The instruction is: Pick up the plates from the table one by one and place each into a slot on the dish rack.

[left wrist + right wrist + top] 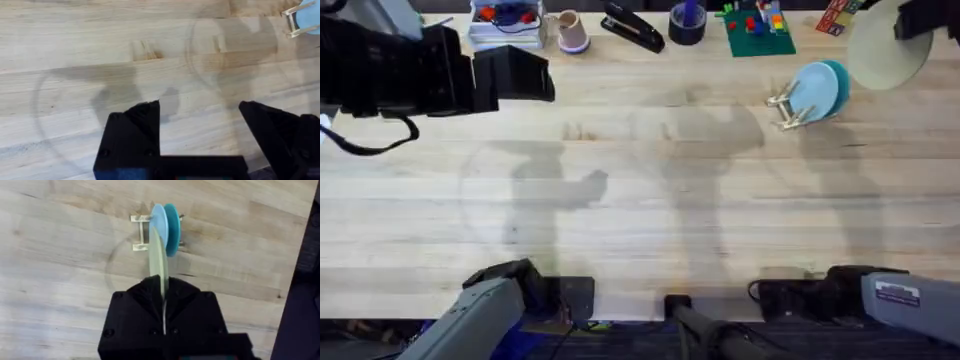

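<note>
Item: your right gripper (164,311) is clamping the cream plate (886,45) edge-on at the overhead frame's upper right, above the dish rack (790,108) already holding two blue plates (820,88), left gripper (200,140) gaping idle; risking striking them through misalignment.

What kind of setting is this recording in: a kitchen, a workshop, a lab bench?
Probably a lab or office test bench, not a kitchen: a plain wood table with a stapler, a mug and toy bricks along its far edge, plus a small dish rack staged for the arms.
</note>
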`<state>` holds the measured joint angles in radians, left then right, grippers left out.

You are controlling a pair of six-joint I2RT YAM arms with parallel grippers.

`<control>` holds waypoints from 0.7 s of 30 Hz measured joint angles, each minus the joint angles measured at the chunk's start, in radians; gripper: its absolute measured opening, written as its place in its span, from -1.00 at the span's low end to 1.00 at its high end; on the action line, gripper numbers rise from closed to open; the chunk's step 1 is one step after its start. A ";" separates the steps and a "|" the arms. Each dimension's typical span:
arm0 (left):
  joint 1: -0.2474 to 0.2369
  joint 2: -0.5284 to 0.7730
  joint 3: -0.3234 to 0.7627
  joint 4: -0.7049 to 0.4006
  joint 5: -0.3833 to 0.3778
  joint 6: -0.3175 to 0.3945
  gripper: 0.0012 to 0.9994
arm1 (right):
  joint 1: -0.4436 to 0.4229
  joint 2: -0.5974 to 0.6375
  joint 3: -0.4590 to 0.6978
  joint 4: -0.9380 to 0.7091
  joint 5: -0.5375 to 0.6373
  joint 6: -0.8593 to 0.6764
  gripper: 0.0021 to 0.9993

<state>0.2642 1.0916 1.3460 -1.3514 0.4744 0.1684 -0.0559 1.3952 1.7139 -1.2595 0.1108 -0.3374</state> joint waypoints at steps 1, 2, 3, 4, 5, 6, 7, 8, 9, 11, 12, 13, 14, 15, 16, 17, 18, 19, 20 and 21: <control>0.000 0.000 0.000 0.000 0.000 0.000 0.93 | -0.003 0.000 -0.011 0.007 0.000 0.000 -0.95; 0.000 0.000 0.000 0.000 0.000 0.000 0.93 | -0.007 0.000 -0.021 0.011 0.000 0.000 -0.95; 0.000 0.000 0.000 0.000 0.000 0.000 0.93 | -0.009 0.000 -0.031 0.017 0.000 0.000 -0.95; 0.000 0.000 0.000 0.000 0.000 0.000 0.93 | -0.012 0.000 -0.040 0.025 0.000 0.000 -0.95; 0.000 0.000 0.000 0.000 0.000 0.000 0.93 | -0.013 0.001 -0.047 0.032 0.000 0.000 -0.95; 0.000 0.000 0.000 0.000 0.000 0.000 0.93 | -0.014 0.001 -0.054 0.040 0.001 0.000 -0.95; 0.000 0.000 0.000 0.000 0.000 0.000 0.93 | -0.014 0.001 -0.060 0.050 0.000 0.000 -0.95; 0.000 0.000 0.000 0.000 0.000 0.000 0.93 | -0.014 0.001 -0.068 0.061 0.000 0.000 -0.95; 0.000 0.000 0.000 0.000 0.000 0.000 0.93 | -0.014 0.001 -0.074 0.071 0.000 0.000 -0.95; 0.000 0.000 0.000 0.000 0.000 0.000 0.93 | -0.014 0.001 -0.088 0.090 0.000 0.000 -0.95; 0.000 0.000 0.000 0.000 0.000 0.000 0.93 | -0.014 0.001 -0.095 0.100 0.000 0.000 -0.95; 0.000 0.000 0.000 0.000 0.000 0.000 0.93 | -0.014 0.001 -0.102 0.109 0.000 0.000 -0.95; 0.000 0.000 0.000 0.000 0.000 0.000 0.93 | -0.014 0.001 -0.109 0.114 0.000 0.000 -0.95; 0.000 0.000 0.000 0.000 0.000 0.000 0.93 | -0.014 0.001 -0.117 0.120 0.000 0.000 -0.95; 0.000 0.000 0.000 0.000 0.000 0.000 0.93 | -0.014 0.001 -0.124 0.126 0.000 0.000 -0.95; 0.000 0.000 0.000 0.000 0.000 0.000 0.93 | -0.014 0.001 -0.132 0.135 0.000 0.000 -0.95; 0.000 0.000 0.000 0.000 0.000 0.000 0.93 | -0.014 0.001 -0.139 0.143 0.000 0.000 -0.95; 0.000 0.000 0.000 0.000 0.000 0.000 0.93 | -0.014 0.001 -0.147 0.154 0.000 0.000 -0.95; 0.000 0.000 0.000 0.000 0.000 0.000 0.93 | -0.014 0.001 -0.154 0.164 0.000 0.001 -0.95; 0.000 0.000 0.000 0.000 0.000 0.000 0.93 | -0.014 0.001 -0.161 0.175 0.000 0.001 -0.95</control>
<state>0.2642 1.0920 1.3460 -1.3514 0.4740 0.1684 -0.0696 1.3960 1.5533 -1.0844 0.1112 -0.3364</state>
